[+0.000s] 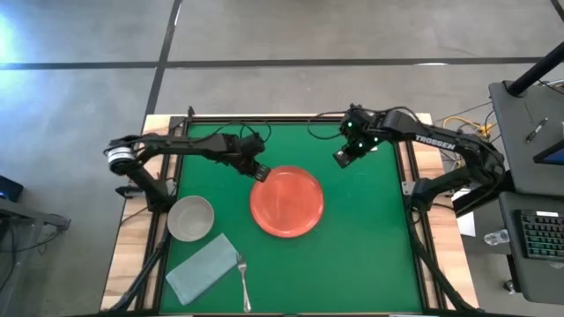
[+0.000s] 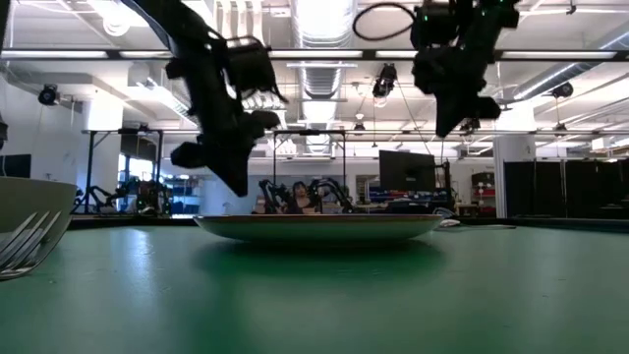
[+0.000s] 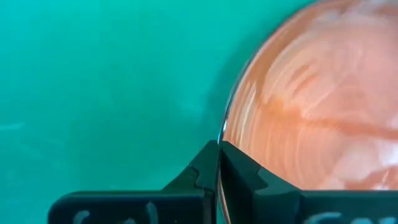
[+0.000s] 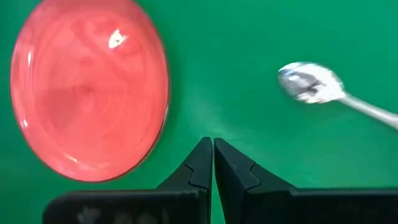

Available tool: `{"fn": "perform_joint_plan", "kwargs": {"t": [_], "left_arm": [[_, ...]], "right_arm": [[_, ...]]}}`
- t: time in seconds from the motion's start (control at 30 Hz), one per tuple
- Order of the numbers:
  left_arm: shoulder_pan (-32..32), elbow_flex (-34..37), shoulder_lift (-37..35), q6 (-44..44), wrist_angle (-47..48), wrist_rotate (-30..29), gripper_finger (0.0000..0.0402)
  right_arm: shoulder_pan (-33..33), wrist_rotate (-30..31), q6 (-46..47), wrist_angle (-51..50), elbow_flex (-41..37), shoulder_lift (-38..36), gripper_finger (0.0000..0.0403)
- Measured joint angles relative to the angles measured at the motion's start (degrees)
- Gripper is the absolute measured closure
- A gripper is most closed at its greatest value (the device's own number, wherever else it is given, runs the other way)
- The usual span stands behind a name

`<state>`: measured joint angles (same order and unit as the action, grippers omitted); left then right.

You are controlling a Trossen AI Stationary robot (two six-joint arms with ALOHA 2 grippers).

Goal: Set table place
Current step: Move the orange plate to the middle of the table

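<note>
The plate (image 1: 286,201) sat flat near the middle of the green counter (image 1: 370,255), orange-red and round. The left end effector (image 1: 260,173) was right at the plate's rim, on the side toward the far left corner. Its fingers (image 3: 199,174) were pressed together in the left wrist view, with the plate's edge running up to the thin line between them; whether they actually pinched the rim could not be told. In the low view that end effector (image 2: 231,177) hung just above the counter beside the plate (image 2: 319,226), tilted downward.

The right end effector (image 1: 342,157) was up in the air beyond the plate, toward the far right part of the counter, clear of everything. Its fingers (image 4: 202,165) were pressed together too, holding nothing. Past them the right wrist view showed the plate (image 4: 90,87) on one side and the spoon (image 4: 314,84) on the other, the spoon lying on the green, bowl end toward the plate, well apart from it. In the low view this end effector (image 2: 457,84) sat high, well above the plate.

The grey bowl (image 1: 190,217) stood on the counter's left side, near the plate but not touching. Just nearer the front edge a grey-green napkin (image 1: 201,266) lay at an angle, and the fork (image 1: 243,280) lay along its right edge, tines pointing away from the front edge. The low view caught the fork tines (image 2: 25,241) and the bowl (image 2: 34,202) at the picture's left edge.
</note>
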<state>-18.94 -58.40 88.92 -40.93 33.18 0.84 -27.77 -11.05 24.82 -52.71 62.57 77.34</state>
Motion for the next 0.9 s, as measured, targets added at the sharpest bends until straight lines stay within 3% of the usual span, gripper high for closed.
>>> {"fn": "perform_joint_plan", "kwargs": {"t": [0.33,0.67,0.9], "left_arm": [[0.0,5.1,-7.2,-0.9,-0.2,-7.0,0.0402],[-0.9,12.3,-1.5,1.1,-19.5,-1.8,0.0402],[-0.7,11.3,2.4,1.0,-20.7,-0.1,0.0402]], "right_arm": [[0.0,-2.8,9.4,19.5,-13.6,0.1,0.0394],[1.5,-2.9,17.0,23.5,-17.8,0.1,0.0394],[4.6,-3.4,21.3,28.4,-20.2,2.1,0.0394]]}}
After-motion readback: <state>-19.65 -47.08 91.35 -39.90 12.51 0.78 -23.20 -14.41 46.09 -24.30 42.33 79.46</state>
